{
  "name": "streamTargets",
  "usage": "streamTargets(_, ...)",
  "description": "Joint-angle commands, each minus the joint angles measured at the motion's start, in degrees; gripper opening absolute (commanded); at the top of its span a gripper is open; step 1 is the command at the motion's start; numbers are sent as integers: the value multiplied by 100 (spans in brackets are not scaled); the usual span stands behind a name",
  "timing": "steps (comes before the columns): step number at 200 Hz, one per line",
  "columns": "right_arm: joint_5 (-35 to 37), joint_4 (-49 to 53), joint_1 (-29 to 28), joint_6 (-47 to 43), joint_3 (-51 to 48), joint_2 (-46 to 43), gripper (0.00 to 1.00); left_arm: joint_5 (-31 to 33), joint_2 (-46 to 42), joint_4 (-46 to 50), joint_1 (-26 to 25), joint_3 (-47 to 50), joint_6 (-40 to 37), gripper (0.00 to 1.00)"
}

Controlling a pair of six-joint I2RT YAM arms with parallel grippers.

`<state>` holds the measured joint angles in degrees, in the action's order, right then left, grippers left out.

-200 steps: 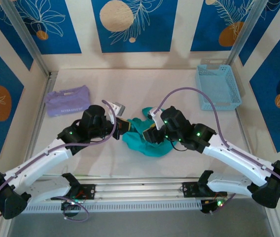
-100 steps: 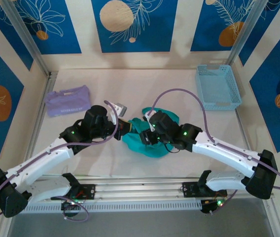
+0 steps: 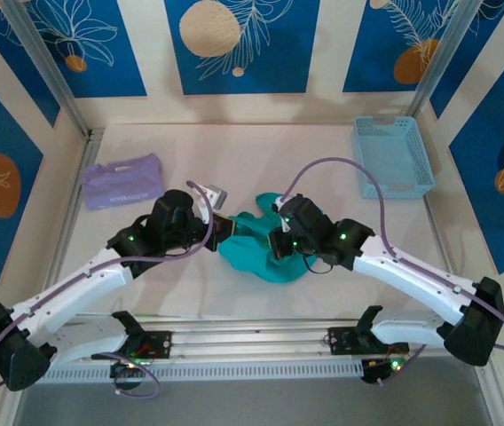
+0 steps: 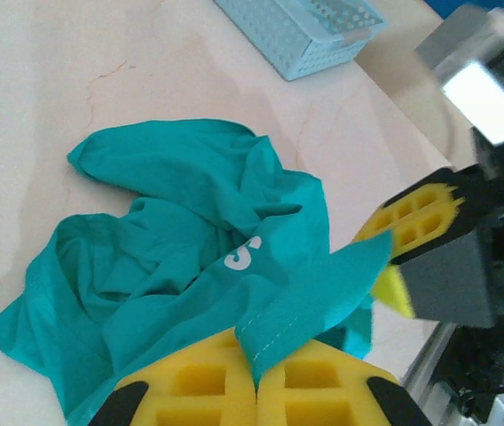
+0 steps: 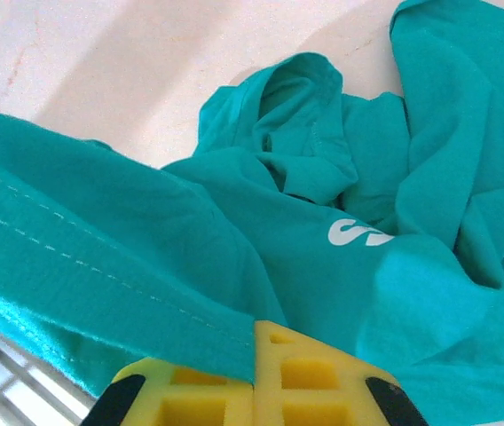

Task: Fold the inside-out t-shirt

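The inside-out t-shirt [image 3: 256, 253] is a crumpled teal heap near the table's middle, with a white print letter [image 4: 240, 256] showing among its folds. My left gripper [image 3: 226, 229] sits at the heap's left edge, shut on a stitched hem strip [image 4: 310, 302] that rises from between its yellow pads. My right gripper [image 3: 276, 244] is on the heap's right side, shut on the same hem band [image 5: 101, 266], which runs off to the left in its wrist view. The right gripper's yellow fingers [image 4: 416, 217] appear in the left wrist view, close by.
A folded lavender garment [image 3: 123, 182] lies at the back left. A light blue basket [image 3: 392, 157] stands at the back right, also seen as the basket [image 4: 301, 31] in the left wrist view. Bare table spreads behind the heap; the front rail is just below it.
The right gripper has closed on the shirt's hem; it stood open a moment ago. The right arm shifted slightly over the heap. The left gripper kept its hold.
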<state>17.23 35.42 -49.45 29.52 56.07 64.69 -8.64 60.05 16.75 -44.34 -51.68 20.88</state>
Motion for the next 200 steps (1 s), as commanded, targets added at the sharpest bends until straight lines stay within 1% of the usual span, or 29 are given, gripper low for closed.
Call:
streamTargets(1, -516, 10, 234, -76, -108, -443, 1, 680, -121, 320, -47, 33, -108, 0)
streamTargets(15, -1077, -375, 439, -183, -200, -721, 0, 988, -55, 460, -48, 44, -134, 0)
streamTargets(35, -1953, -891, 790, -291, -311, -957, 0, 1206, 86, 540, -46, 66, -177, 0)
streamTargets(54, -2501, -1055, 1113, -436, -326, -1074, 0, 1207, 180, 515, -43, 103, -181, 0)
streamTargets(63, -2823, -1137, 1242, -506, -375, -1090, 0, 1147, 199, 473, -45, 131, -191, 2)
streamTargets(72, -2984, -1138, 1329, -497, -421, -1083, 0, 1117, 209, 452, -41, 165, -190, 3)
streamTargets(85, -2997, -1098, 1345, -529, -525, -1049, 0, 1058, 204, 440, -40, 231, -208, 5)
streamTargets(101, -2828, -930, 1334, -552, -662, -976, 0, 1056, 177, 500, -43, 305, -163, 4)
streamTargets(116, -2445, -687, 1273, -566, -712, -897, 0, 1049, 131, 608, -43, 386, -97, 0)
streamTargets(128, -2181, -561, 1170, -605, -701, -838, 0, 917, 109, 577, -42, 466, -52, 0)
streamTargets(140, -2031, -508, 1114, -662, -638, -753, 0, 502, 94, 342, -43, 580, 16, 0)
streamTargets(153, -2097, -361, 1079, -777, -518, -642, 0, -372, 140, 3, -53, 725, 54, 0)
streamTargets(162, -1981, -94, 1018, -767, -438, -574, 0, -613, 173, -9, -78, 805, 225, 0)
streamTargets(177, -1754, 206, 873, -471, -623, -561, 0, -626, 162, -9, -224, 1139, 570, 0)
streamTargets(200, -2179, 47, 620, 300, -1353, -504, 1, -621, 137, -197, -569, 1855, 1091, 0)
